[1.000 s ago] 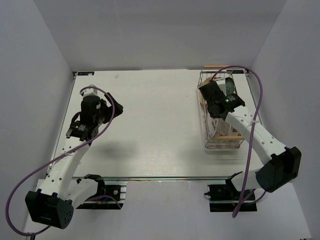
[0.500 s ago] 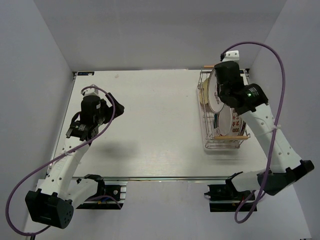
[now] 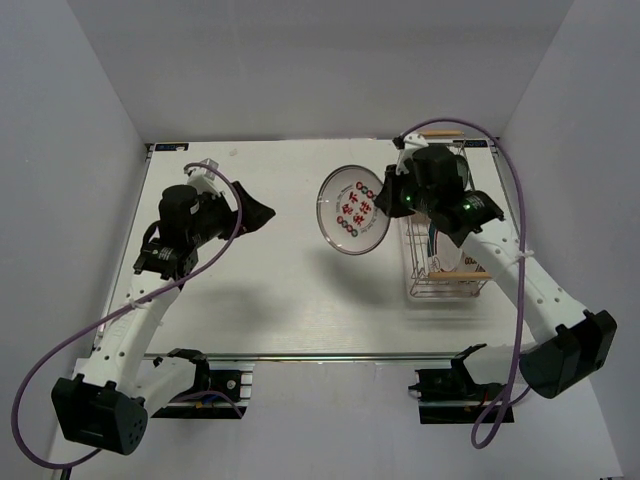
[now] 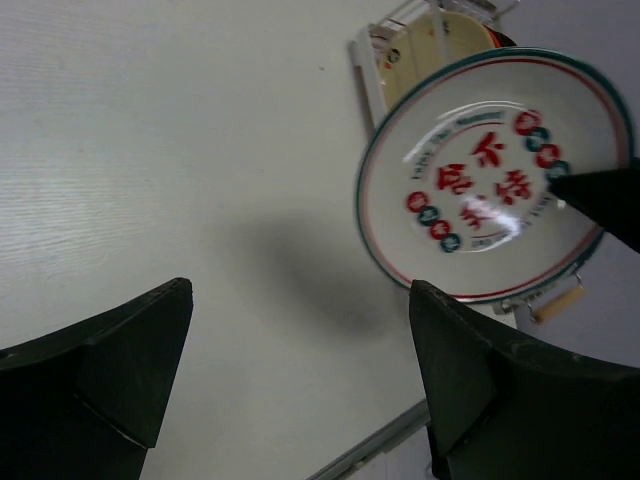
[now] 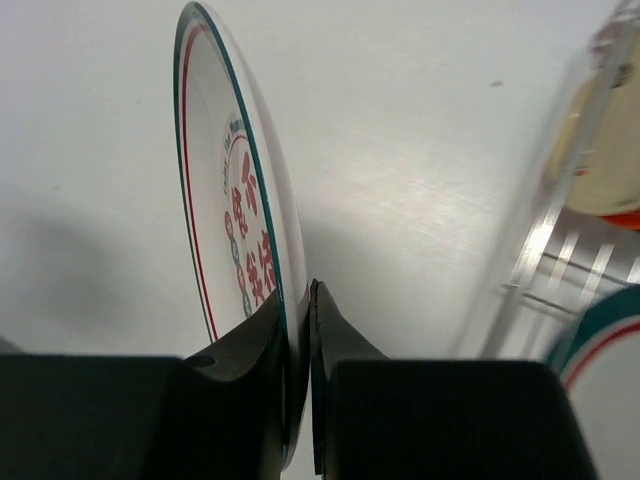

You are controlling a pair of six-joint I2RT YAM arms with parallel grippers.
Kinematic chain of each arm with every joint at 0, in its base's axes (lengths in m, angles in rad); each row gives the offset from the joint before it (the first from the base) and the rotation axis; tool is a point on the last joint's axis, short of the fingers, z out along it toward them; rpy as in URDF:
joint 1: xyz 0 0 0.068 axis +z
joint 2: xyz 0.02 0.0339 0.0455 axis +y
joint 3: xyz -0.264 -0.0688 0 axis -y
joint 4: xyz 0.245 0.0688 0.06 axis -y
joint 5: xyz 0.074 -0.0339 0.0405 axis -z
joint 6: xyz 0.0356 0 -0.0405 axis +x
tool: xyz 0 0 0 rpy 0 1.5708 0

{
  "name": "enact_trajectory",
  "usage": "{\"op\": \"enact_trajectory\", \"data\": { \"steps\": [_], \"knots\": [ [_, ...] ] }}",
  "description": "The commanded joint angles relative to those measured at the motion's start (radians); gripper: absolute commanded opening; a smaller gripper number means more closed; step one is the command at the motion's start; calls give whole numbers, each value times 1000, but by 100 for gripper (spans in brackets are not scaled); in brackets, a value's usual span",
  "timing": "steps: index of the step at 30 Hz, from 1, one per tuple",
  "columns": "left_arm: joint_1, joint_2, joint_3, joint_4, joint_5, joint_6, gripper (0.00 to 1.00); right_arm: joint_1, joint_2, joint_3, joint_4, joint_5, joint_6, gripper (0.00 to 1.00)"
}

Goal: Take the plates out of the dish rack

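The right gripper (image 3: 388, 200) was closed narrow on the rim of one plate (image 3: 352, 208), white with a green and red rim ring and red and green marks on its face. In the right wrist view the two fingers (image 5: 262, 330) pinched the plate's edge (image 5: 235, 200), one on the face and one on the back. The plate was clear of the dish rack (image 3: 445, 285) and just beside the rack's left side, over the far right part of the table (image 3: 300, 300). It was lifted off the surface and cast a shadow on the table beneath it. Its printed face was turned towards the left arm, and the left wrist view showed it in full (image 4: 490, 175).

The dish rack stood along the right edge of the table, running from the far right corner towards the near edge. One wooden handle lay at its far end (image 3: 440, 132) and one at its near end (image 3: 458, 274). The right wrist view showed two more plates in the rack: a cream and orange plate (image 5: 600, 160) and a second ringed plate (image 5: 605, 340).

The left gripper (image 3: 232, 190) was opened wide and held nothing. It stood over the left half of the table, well apart from the plate, with its fingers (image 4: 100, 380) pointed towards the plate.
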State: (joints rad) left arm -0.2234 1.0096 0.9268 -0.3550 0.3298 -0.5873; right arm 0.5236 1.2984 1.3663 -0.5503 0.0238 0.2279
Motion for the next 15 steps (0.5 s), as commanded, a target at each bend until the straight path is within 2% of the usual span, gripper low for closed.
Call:
{"op": "enact_trajectory", "data": {
  "steps": [1, 4, 12, 15],
  "knots": [
    [-5, 24, -17, 103, 190, 20, 98, -13, -28, -38, 263, -250, 115, 0],
    [-5, 61, -28, 125, 261, 23, 98, -23, -33, -88, 351, -358, 195, 0],
    [-5, 106, -51, 154, 307, 27, 98, -62, 25, -125, 395, -553, 310, 0],
    [-5, 116, -55, 163, 333, 26, 98, -71, 64, -122, 395, -568, 321, 0]
  ]
}}
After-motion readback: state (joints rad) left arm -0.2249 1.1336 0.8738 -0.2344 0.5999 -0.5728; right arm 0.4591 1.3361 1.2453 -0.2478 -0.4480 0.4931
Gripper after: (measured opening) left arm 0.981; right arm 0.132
